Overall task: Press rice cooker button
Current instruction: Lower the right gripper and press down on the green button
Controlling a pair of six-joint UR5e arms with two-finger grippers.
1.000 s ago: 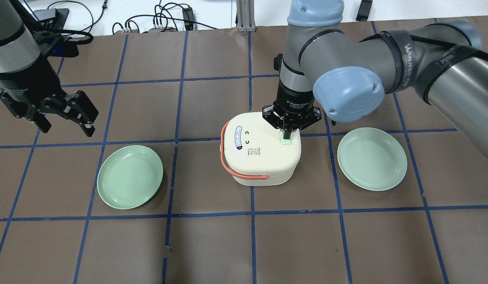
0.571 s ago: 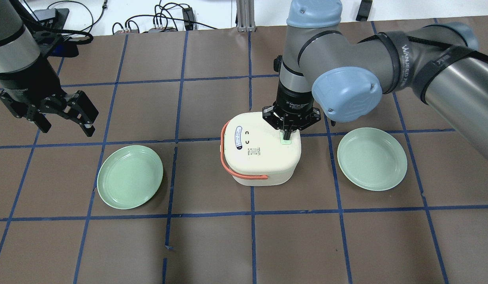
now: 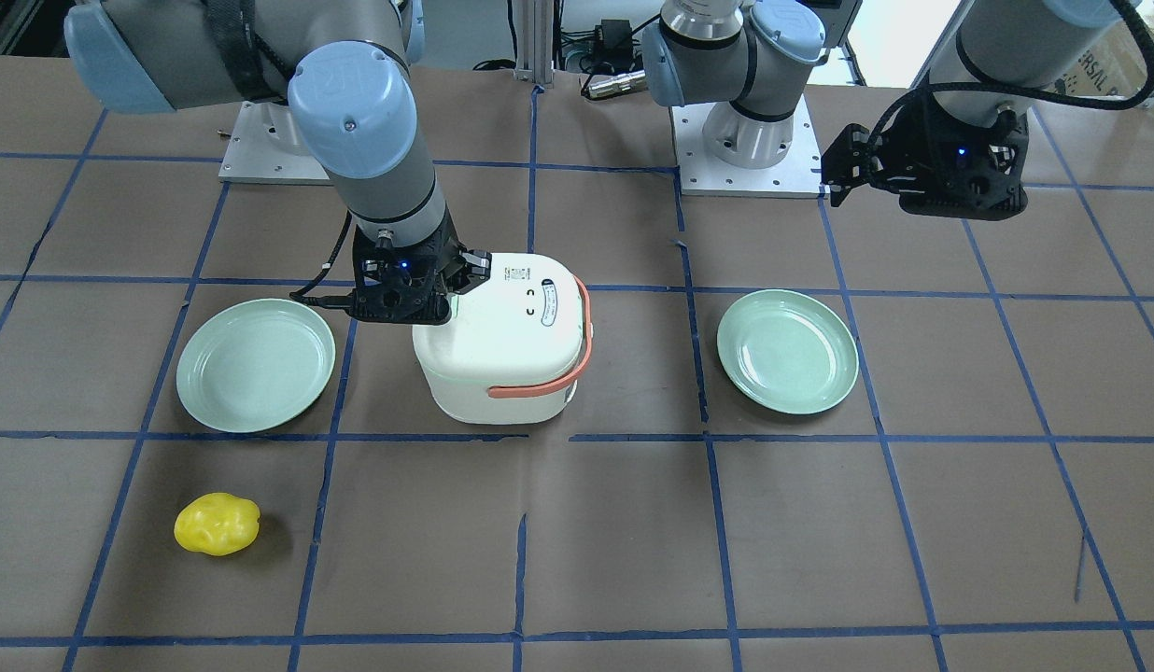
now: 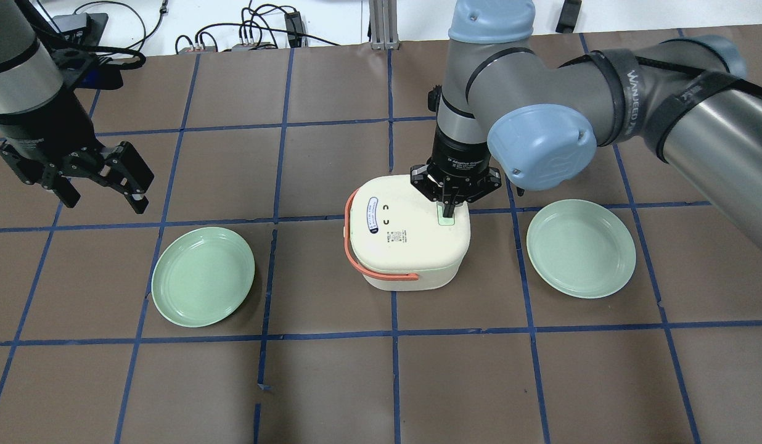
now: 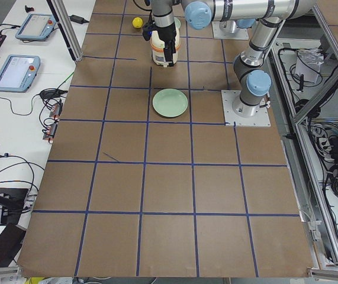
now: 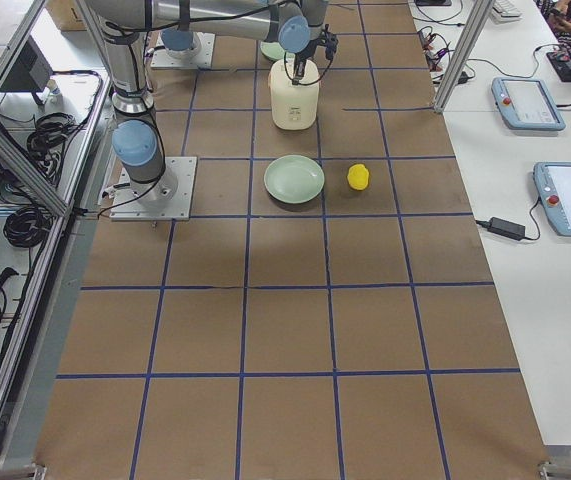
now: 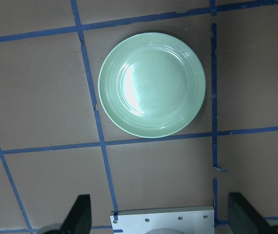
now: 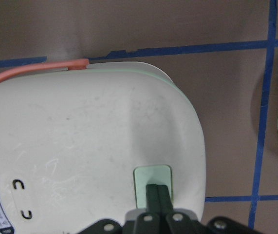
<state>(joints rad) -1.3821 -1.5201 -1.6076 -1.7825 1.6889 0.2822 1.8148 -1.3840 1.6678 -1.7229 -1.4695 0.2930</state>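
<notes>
Right gripper (image 4: 447,209), fingers together, tips on the rice cooker (image 4: 405,246) lid's mint button (image 8: 143,178). I see the left-side plate (image 4: 203,275) and right-side plate (image 4: 581,248) flanking it, a yellow lump (image 3: 217,524) apart, and the left gripper (image 4: 102,191) spread wide, aside.

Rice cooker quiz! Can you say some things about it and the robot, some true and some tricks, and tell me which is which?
1. The right tool has its shut fingers on the green button of the rice cooker. True.
2. The cooker's lid is open. False: the lid is shut.
3. The left tool is holding a plate. False: it is open and empty, hanging above the table.
4. A green plate lies on one side of the cooker and a second plate on the other. True.
5. The yellow thing sits on a plate. False: it lies on the table, apart from both plates.
</notes>
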